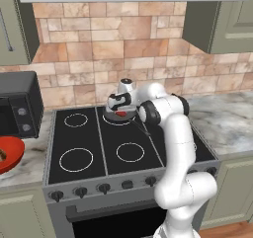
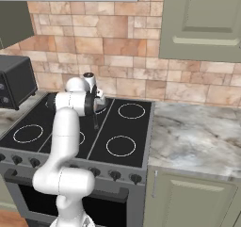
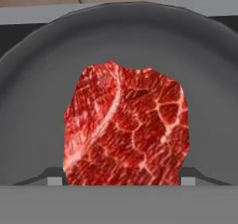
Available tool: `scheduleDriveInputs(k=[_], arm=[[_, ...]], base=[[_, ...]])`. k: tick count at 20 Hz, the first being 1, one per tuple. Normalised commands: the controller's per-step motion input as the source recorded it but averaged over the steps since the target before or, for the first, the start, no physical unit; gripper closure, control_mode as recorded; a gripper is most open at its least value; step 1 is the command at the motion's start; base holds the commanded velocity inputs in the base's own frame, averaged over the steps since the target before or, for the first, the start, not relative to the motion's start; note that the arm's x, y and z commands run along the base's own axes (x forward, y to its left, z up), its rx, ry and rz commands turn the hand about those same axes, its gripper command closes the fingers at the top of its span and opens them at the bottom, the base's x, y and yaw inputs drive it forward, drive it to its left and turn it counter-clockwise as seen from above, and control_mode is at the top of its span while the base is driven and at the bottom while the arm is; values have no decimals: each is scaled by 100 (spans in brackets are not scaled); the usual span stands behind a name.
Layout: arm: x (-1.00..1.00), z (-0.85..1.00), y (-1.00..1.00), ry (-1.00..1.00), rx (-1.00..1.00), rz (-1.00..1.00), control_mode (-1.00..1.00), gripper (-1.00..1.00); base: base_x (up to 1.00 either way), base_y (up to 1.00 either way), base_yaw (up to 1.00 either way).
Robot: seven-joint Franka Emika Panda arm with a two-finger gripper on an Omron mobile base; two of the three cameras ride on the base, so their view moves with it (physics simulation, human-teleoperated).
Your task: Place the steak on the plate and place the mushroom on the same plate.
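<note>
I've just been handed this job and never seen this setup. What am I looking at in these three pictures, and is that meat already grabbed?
The machine is a white robot arm in a simulated kitchen. Two pictures come from cameras behind it, left and right, looking over a black stove. The third comes from a camera on the hand. The gripper is down in a grey pan on a back burner. The hand view shows the red steak lying in the pan, with the fingertips on either side of it. Whether they already pinch it, I cannot tell.

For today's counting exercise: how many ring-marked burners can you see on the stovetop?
3 in the left base view: back left, front left, front right. A fourth may hide under the pan.
</note>
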Motion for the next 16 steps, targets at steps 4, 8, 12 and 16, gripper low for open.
scheduleDriveInputs(k=[4,8,12,16], arm=[[-22,17,0,0,0,1,-100,100],[-52,52,-1,-5,0,6,-100,100],[-66,64,-14,-9,0,7,-100,100],[-96,69,-49,-17,5,6,-100,100]], base=[[0,0,0],[0,0,0],[0,0,0],[0,0,0]])
